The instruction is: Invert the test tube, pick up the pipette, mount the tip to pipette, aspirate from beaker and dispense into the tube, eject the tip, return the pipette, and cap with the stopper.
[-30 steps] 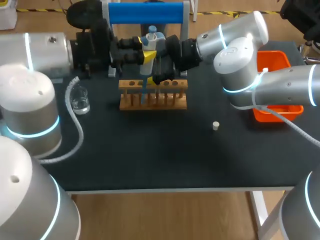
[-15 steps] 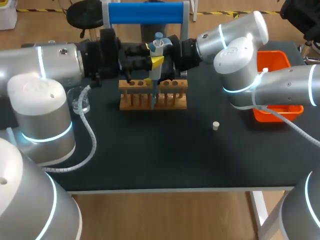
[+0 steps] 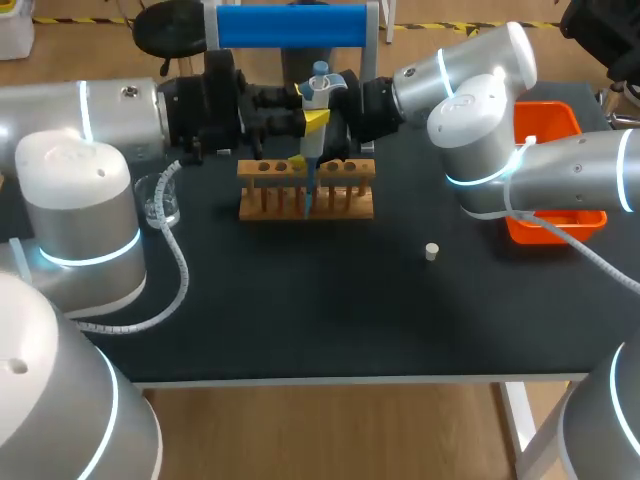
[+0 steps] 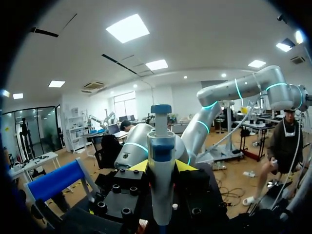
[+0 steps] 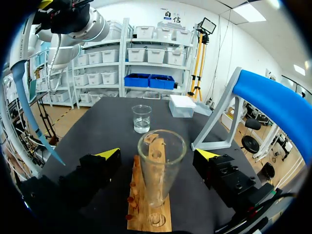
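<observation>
My left gripper point(image 3: 314, 118) point(image 4: 161, 165) is shut on the white and blue pipette point(image 3: 316, 85) point(image 4: 161, 146), which it holds upright over the wooden rack point(image 3: 306, 190) point(image 5: 147, 204). The pipette's blue tip point(image 3: 309, 185) point(image 5: 34, 112) points down beside the rack, apart from the tube. A clear test tube point(image 5: 158, 165) stands mouth-up in the rack between the wide-apart fingers of my right gripper point(image 3: 326, 152) point(image 5: 158, 155), which is open and does not touch it. The beaker point(image 3: 160, 200) point(image 5: 142, 118) stands past the rack's left end. The white stopper point(image 3: 432, 251) lies on the mat.
An orange bin point(image 3: 550, 170) sits at the table's right edge under my right arm. A blue-padded stand point(image 3: 290, 25) point(image 5: 273, 102) rises behind the rack. A white box point(image 5: 183, 106) lies beyond the beaker.
My left arm has carried the pipette to the right, from the beaker side to over the rack. The right arm has kept still.
</observation>
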